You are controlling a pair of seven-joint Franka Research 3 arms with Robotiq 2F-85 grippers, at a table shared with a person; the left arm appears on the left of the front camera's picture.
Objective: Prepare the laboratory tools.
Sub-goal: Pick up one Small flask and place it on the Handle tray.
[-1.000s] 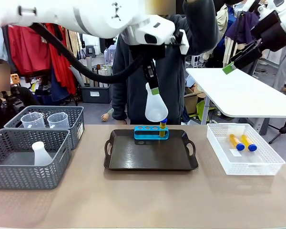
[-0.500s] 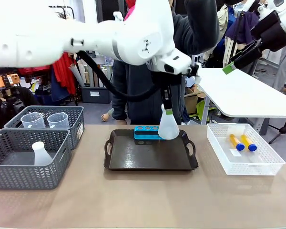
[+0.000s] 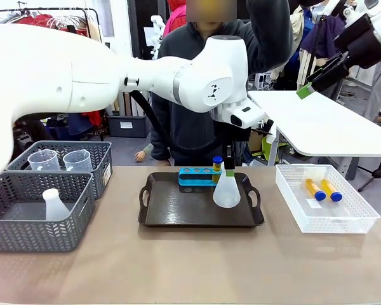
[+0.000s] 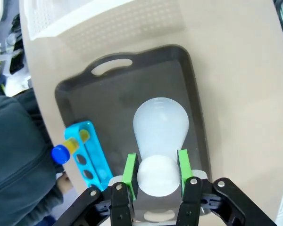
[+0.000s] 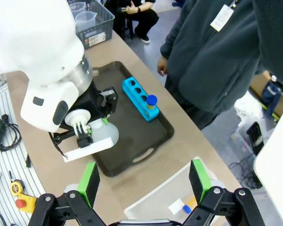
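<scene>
Table (image 3: 178, 267): tray (image 3: 171, 213) at centre. Rack (image 3: 193, 177) along the tray's far edge, one tube (image 3: 218, 166) in its rightmost hole. Flask (image 3: 227, 194) on the tray's right part, just before the rack, my left tool (image 3: 228, 171) astride its neck (fully set down? can't tell). Right of the tray: bin (image 3: 305, 219) holding two tubes (image 3: 315, 190). Left: near basket (image 3: 25, 235) holds another flask (image 3: 54, 204). Behind it, far basket (image 3: 101, 152) holds two beakers (image 3: 44, 159).

One conical flask (image 3: 227, 192) and a second flask (image 3: 54, 206) make two. Clear measuring beakers number two (image 3: 44, 160) (image 3: 77, 160). Three yellow tubes with blue caps can be counted (image 3: 217, 168) (image 3: 315, 189) (image 3: 331, 190). There are two grey baskets (image 3: 25, 232) (image 3: 103, 159), one white basket (image 3: 330, 222), one dark tray (image 3: 178, 213) and one blue rack (image 3: 193, 178). The rack appears to have four wells, though the flask partly covers its end.
</scene>
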